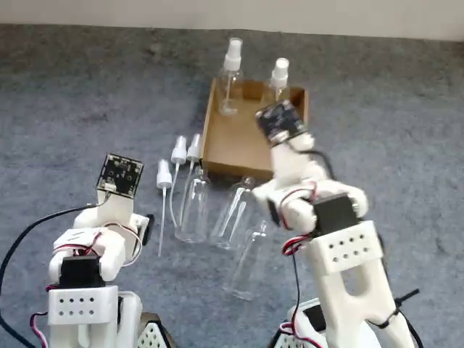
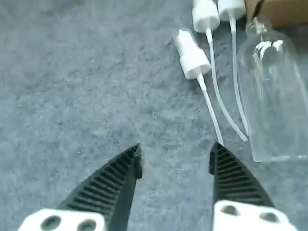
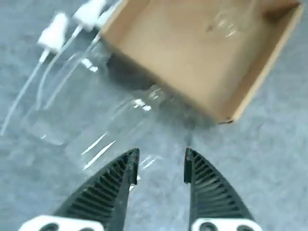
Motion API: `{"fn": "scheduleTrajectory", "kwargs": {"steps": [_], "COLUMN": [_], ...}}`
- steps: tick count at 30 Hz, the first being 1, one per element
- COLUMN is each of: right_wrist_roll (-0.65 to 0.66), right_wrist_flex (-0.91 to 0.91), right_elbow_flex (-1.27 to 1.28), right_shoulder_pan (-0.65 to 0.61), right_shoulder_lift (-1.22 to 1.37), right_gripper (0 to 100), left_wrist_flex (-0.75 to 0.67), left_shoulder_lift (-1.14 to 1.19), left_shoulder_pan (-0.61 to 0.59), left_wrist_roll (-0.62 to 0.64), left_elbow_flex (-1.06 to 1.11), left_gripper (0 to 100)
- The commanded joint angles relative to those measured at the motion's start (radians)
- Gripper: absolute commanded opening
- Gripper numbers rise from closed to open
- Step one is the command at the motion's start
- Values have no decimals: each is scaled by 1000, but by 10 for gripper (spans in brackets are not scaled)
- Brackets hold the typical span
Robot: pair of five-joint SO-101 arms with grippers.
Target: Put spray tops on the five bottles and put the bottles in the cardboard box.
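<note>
Beside the cardboard box edge, right hand partly closed over a lying bottle, left hand released above carpet.

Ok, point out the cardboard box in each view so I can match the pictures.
High view: cardboard box at mid-table beyond both arms, partly under the right arm's wrist.
Left wrist view: one corner of it, just past the neck of a lying bottle.
Right wrist view: ahead of the partly closed right hand, beyond the lying bottles, floor facing the camera.
Shared landmark: the loose spray tops lying beside the box.
</note>
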Motion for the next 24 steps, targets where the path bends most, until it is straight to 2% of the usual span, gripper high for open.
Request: {"fn": "scheduleTrajectory", "kwargs": {"steps": [1, 6, 14, 20, 24], "right_wrist_roll": [-104, -173, -173, -207, -253], "right_wrist_flex": [5, -42, 16, 177, 139], "right_elbow_flex": [13, 19, 22, 28, 131], "right_shoulder_pan": [-88, -142, -145, -173, -242], "right_shoulder_lift": [-25, 30, 220, 217, 217], "right_gripper": [113, 114, 119, 304, 320], "left_wrist_flex": [-60, -106, -106, -106, -106], "left_shoulder_lift": [-7, -7, -7, -7, -7], "left_shoulder_pan": [-12, -13, -13, -12, -12], "left_wrist_roll": [-6, -6, -6, -6, -6], "left_elbow_flex": [45, 105, 113, 114, 114], "left_gripper": [181, 181, 181, 181, 181]}}
